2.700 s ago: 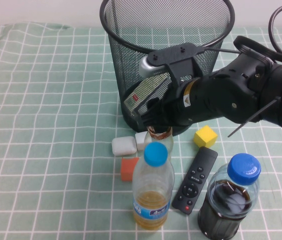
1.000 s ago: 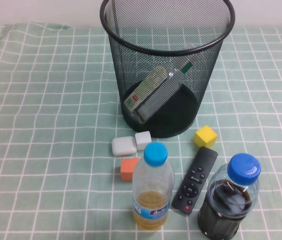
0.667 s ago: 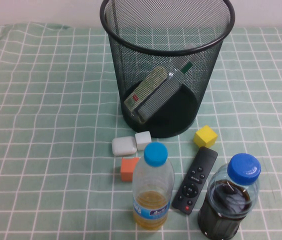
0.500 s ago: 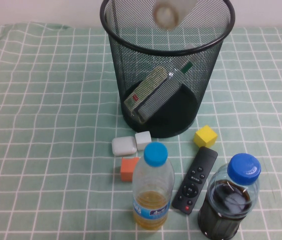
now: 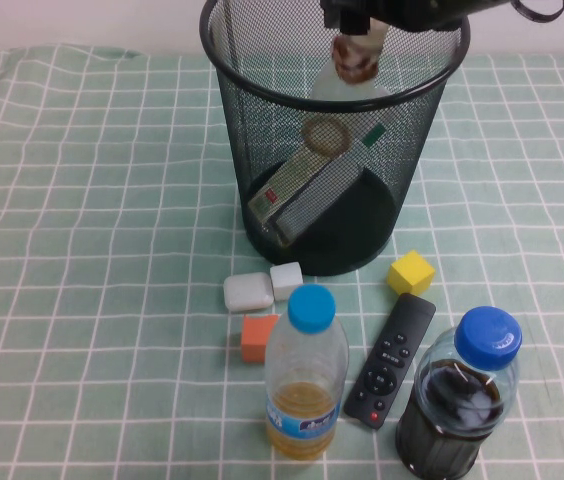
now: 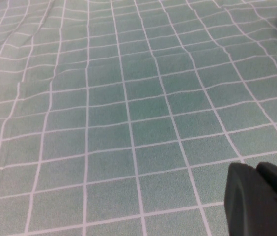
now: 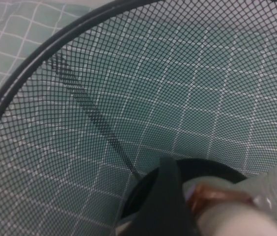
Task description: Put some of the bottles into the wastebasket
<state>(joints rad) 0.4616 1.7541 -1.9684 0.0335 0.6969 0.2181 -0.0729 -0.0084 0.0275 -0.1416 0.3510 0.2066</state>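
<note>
My right gripper (image 5: 362, 15) now hovers over the wastebasket (image 5: 262, 100), fingers just sprung apart — the small cream-capped bottle (image 5: 354, 60) hangs right below them, dropping in to join the larger bottle (image 5: 307, 185); my left gripper (image 6: 259, 199) stays pressed shut, parked aside

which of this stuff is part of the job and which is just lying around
Job: small bottle at the mouth of the wastebasket, under the right claw; bigger bottle inside.
Lying about: blue-capped yellow bottle, blue-capped dark bottle, remote, yellow block, orange block, white block; left claw shut over bare cloth.
</note>
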